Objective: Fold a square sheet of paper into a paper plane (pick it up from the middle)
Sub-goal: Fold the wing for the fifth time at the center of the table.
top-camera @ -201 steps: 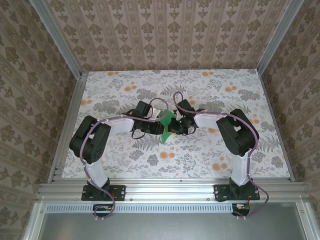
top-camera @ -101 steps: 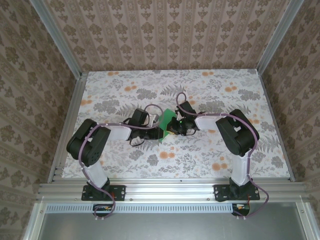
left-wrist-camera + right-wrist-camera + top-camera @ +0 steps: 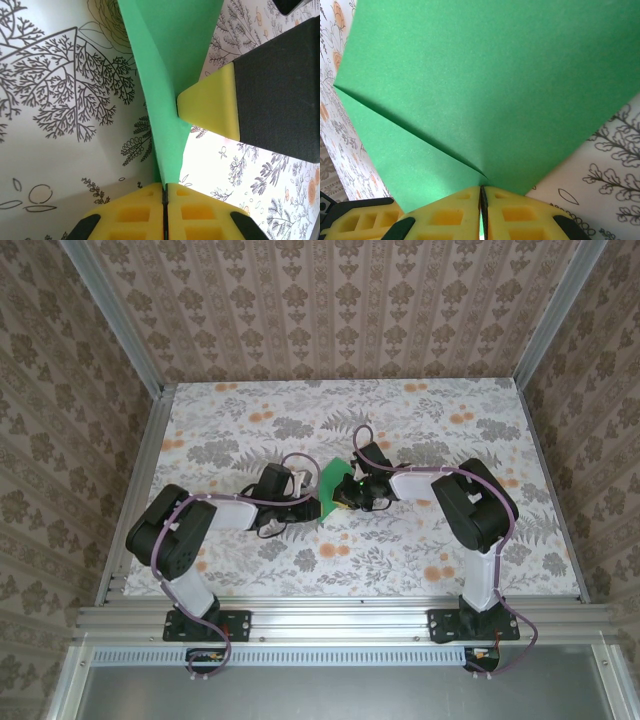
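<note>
Paper [image 3: 331, 480] lies between left gripper [image 3: 165, 186] and right gripper [image 3: 481, 189].

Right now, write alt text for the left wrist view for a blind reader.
The shut left pincer pinches the lower tip of a creased sheet of thin bright green paper that rises up the frame. A yellow-tipped black finger of the right arm meets the sheet from the right; a white floral-patterned tabletop lies behind.

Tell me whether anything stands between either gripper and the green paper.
Nothing visible does. The left gripper is shut on the green paper at a narrow folded end, and the right gripper is shut on it at a crease.
</note>
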